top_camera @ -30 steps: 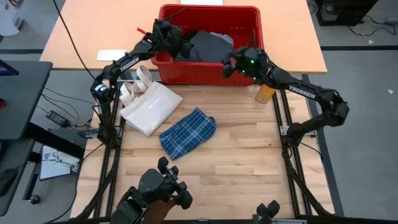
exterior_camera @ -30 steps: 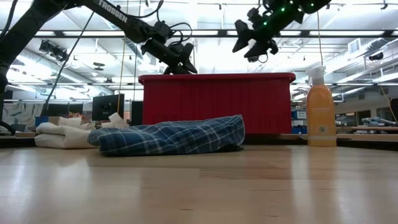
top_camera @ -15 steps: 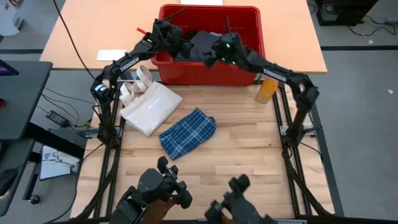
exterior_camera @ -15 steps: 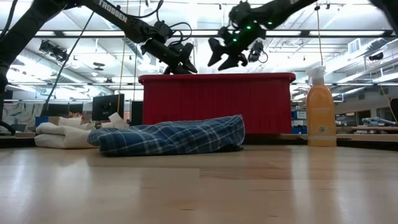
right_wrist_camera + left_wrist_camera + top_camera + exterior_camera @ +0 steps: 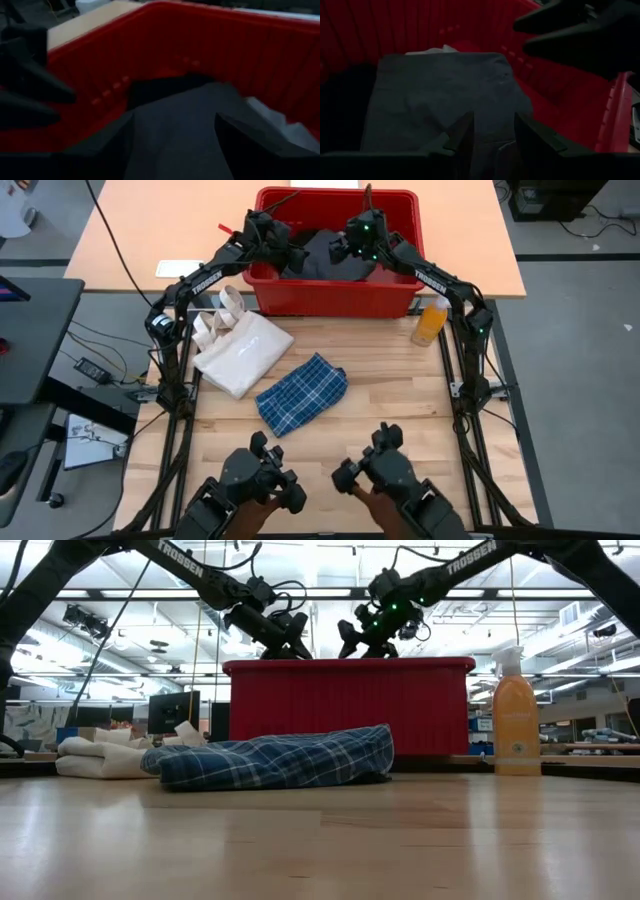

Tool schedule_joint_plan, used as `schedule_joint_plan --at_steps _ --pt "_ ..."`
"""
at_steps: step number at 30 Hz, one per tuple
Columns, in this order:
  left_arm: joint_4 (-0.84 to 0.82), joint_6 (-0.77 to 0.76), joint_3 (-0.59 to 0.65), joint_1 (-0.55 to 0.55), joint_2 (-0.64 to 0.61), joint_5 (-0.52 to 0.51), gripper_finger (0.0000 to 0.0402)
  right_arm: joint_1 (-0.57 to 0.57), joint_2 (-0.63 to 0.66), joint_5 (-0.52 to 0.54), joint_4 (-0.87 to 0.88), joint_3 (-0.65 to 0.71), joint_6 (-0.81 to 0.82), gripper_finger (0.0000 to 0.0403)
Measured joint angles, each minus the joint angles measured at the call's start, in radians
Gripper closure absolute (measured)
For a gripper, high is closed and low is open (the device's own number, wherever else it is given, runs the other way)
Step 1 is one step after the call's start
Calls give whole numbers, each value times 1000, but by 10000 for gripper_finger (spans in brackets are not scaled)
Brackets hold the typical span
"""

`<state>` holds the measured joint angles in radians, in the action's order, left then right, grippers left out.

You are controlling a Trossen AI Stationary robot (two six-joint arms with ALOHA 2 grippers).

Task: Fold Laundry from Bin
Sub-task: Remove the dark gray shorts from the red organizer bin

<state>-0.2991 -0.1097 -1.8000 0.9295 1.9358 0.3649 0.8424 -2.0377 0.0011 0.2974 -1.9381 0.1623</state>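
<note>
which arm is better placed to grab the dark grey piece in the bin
Probably the right gripper: its open fingers straddle the dark grey piece in the bin. The left gripper sits at its edge, fingers narrower.

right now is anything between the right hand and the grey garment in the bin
Nothing visible is. The right hand hangs over the red bin with its fingers apart, and the dark grey garment lies bare straight ahead of it. The left hand is over the bin's other side, not in that path.

Cream tote (image 5: 243, 353) lying flat on wood table (image 5: 380, 420), handles bunched. Orange spray bottle (image 5: 429, 322) upright near table's right edge. Second tan table (image 5: 170, 230) behind.
</note>
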Motion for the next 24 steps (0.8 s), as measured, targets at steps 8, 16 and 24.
schedule_joint_plan --at_steps 8,16,24 --pt "-9 0 0 0 0 0 257 55 -15 -55 -6 0 3 85" --pt "-11 0 0 0 0 0 257 96 -50 -72 15 0 54 55" --pt "-27 1 0 0 0 0 257 136 -74 -68 104 0 221 29"
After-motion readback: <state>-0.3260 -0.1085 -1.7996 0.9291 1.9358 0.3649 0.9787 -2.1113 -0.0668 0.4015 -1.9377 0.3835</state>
